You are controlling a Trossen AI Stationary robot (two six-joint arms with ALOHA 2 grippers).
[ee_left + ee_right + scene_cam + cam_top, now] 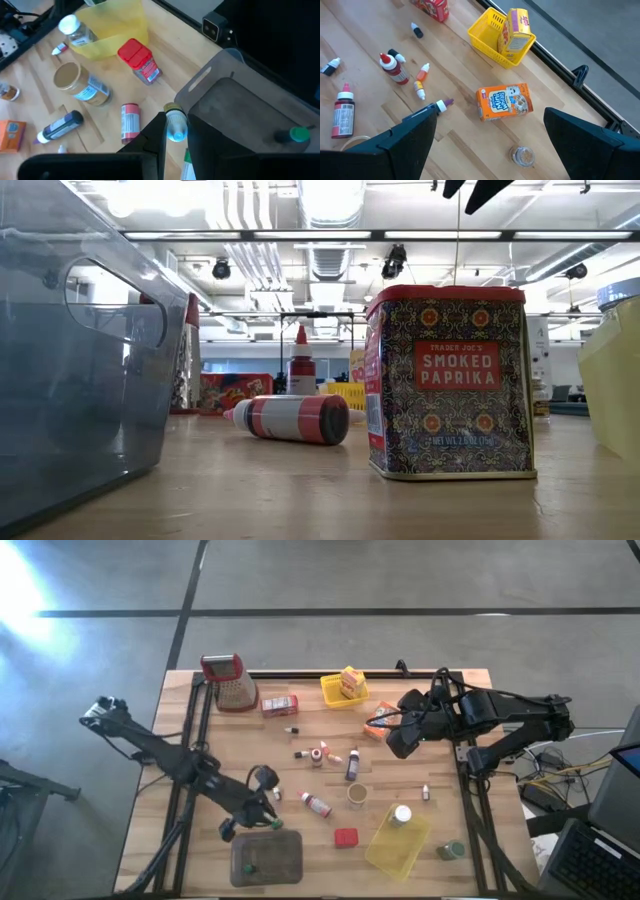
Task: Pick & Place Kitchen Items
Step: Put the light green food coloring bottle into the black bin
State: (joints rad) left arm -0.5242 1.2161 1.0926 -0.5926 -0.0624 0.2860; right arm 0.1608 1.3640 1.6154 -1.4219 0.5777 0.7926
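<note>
My left gripper [176, 131] [272, 818] hovers by the far edge of the grey tray [266, 856], shut on a tiny yellowish bottle [175, 121] with a white cap. A green-capped bottle [299, 134] lies in the tray. My right gripper [490, 131] [396, 745] stands open above the table's far right, over an orange box [504, 102] lying flat. Other kitchen items lie scattered mid-table. They include a red-and-white bottle [318, 805] on its side, a dark bottle [352, 766], a brown-lidded jar [357, 794] and a red paprika tin [450, 380]. My left gripper pinches the tiny bottle's body [176, 128] between its two fingers, which slant down toward the table. The bottle lies along the fingers with its white cap pointing back toward the wrist. It looks lifted clear of the table, beside the tray's corner.
A metal grater [228, 680] stands at the far left, with a red box [279, 705] beside it. A yellow basket [340, 692] at the far edge holds a yellow box. Another yellow basket [398, 845], near right, holds a white-capped bottle. A small jar [452, 850] sits at the near right.
</note>
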